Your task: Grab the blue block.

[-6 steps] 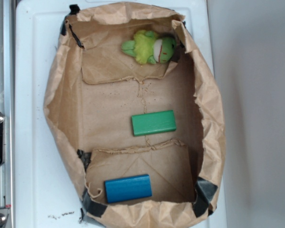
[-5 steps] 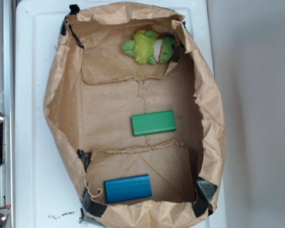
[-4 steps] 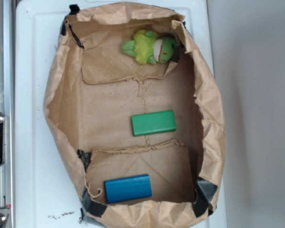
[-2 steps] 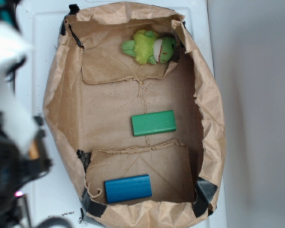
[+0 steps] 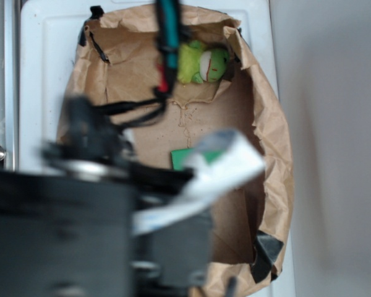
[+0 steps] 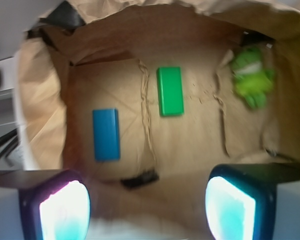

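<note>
The hand (image 6: 147, 210) is hanging wide open and empty above the paper bag (image 6: 40, 120), its two fingertips (image 6: 65, 210) glowing at the lower corners of the wrist view with a broad gap between them and nothing in that gap. It is sitting well above the bag floor, so the approach is, by my reading, only beginning. The blue block (image 6: 106, 134) is lying flat on the bag floor in the wrist view, up and left of the gap's centre, well apart from both fingertips; in the exterior view the blurred arm (image 5: 99, 216) is covering it entirely. To do this step well, the hand is needing to shift toward the block until the block is sitting centred between the fingertips, then descend straight down. The block's long axis is running up the wrist view and the fingertips are standing to either side, so closing across its narrow width looks like the natural grip, with no wrist turn likely needed. The green block (image 6: 170, 91) is lying beyond a raised paper crease (image 6: 145, 115), clearly apart, and the green plush toy (image 6: 252, 80) is further off at the far end. The crumpled bag wall just beside the blue block is the thing to watch during descent, since a fingertip could snag on it.
</note>
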Action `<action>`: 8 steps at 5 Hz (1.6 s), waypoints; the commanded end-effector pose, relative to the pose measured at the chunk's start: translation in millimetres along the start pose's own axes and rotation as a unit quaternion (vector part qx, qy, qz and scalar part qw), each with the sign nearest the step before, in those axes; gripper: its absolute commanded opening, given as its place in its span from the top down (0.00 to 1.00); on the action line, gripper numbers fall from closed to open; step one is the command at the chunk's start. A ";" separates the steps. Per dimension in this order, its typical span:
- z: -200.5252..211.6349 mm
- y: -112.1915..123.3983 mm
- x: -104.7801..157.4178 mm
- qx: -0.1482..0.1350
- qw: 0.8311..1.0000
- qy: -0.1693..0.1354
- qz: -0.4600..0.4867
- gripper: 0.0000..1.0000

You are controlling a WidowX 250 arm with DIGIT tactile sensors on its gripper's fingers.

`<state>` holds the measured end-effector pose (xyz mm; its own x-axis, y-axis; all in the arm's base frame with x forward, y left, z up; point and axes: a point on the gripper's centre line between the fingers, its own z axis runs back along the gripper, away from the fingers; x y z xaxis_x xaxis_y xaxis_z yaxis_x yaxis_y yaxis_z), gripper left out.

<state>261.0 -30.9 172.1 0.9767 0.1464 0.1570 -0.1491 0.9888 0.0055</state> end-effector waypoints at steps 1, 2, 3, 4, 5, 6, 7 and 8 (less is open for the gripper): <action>-37.1 16.3 17.7 0.016 1.000 -0.023 -0.014 0.00; -53.8 22.2 16.3 0.009 1.000 -0.003 -0.011 0.00; -72.0 14.5 6.6 -0.014 1.000 0.016 -0.020 0.00; -76.0 -3.9 -7.8 -0.053 0.998 0.028 -0.030 0.00; -69.5 -16.0 -16.8 -0.073 0.997 0.023 -0.030 0.00; -64.7 -13.8 -15.1 -0.070 0.997 0.032 -0.027 0.00; -64.7 -13.8 -15.1 -0.070 0.997 0.032 -0.027 0.00; -64.7 -13.8 -15.1 -0.070 0.997 0.032 -0.027 0.00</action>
<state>249.5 -45.2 86.7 0.9955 0.0895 0.0297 -0.0853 0.9891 -0.1202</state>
